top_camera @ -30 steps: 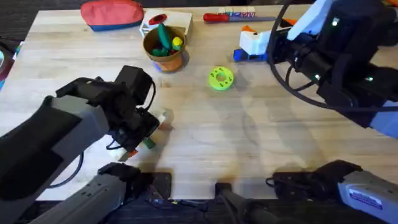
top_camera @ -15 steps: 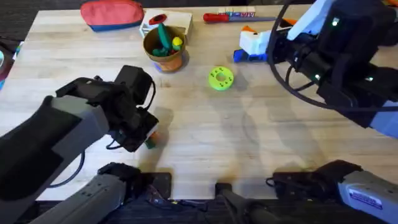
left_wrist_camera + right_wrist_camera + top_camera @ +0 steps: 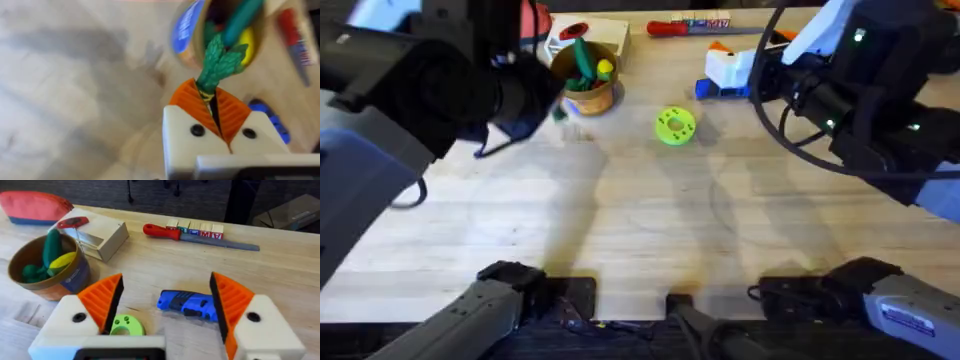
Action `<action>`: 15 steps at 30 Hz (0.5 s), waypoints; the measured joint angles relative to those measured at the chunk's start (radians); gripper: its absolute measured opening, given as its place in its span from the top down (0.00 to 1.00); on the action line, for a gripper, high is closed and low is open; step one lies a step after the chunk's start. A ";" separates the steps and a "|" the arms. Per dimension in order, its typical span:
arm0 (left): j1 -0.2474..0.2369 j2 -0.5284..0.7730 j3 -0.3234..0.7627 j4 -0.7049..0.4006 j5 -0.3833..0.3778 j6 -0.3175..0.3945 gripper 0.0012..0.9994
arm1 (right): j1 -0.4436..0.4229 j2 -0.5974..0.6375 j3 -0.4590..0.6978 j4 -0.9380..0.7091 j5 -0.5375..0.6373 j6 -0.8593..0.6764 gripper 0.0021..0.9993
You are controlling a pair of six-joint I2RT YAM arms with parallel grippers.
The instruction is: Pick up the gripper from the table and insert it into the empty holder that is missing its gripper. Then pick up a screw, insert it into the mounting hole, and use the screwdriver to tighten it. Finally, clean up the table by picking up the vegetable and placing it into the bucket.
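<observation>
On the tabletop point(image 3: 650, 230), your left arm rode high and close under the overhead camera, so the load would clear the rim. Your right claw point(image 3: 165, 305) hung spread and empty above the blue screwdriver point(image 3: 187, 304), parked out of the left arm's way. The bucket point(image 3: 585, 78) stood just beside your left claw point(image 3: 214, 112), which was clenched on the vegetable point(image 3: 217, 65), its leafy end pointing at the bucket mouth, seemingly ready for the drop.

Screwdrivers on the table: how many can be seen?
1. A red-handled file lies at the far edge beside the letter blocks; a blue screwdriver lies nearer, in front of the right gripper. More may be hidden.
</observation>
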 joint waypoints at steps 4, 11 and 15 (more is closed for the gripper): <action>0.000 0.009 0.014 0.217 -0.026 0.072 0.98 | 0.000 0.000 0.000 0.000 0.000 0.012 0.01; 0.000 0.192 0.015 0.379 -0.075 0.115 0.98 | 0.000 0.000 0.000 0.000 0.000 0.129 0.01; 0.004 0.302 0.015 0.446 -0.083 0.120 0.98 | 0.000 0.000 0.000 0.000 0.000 0.161 0.01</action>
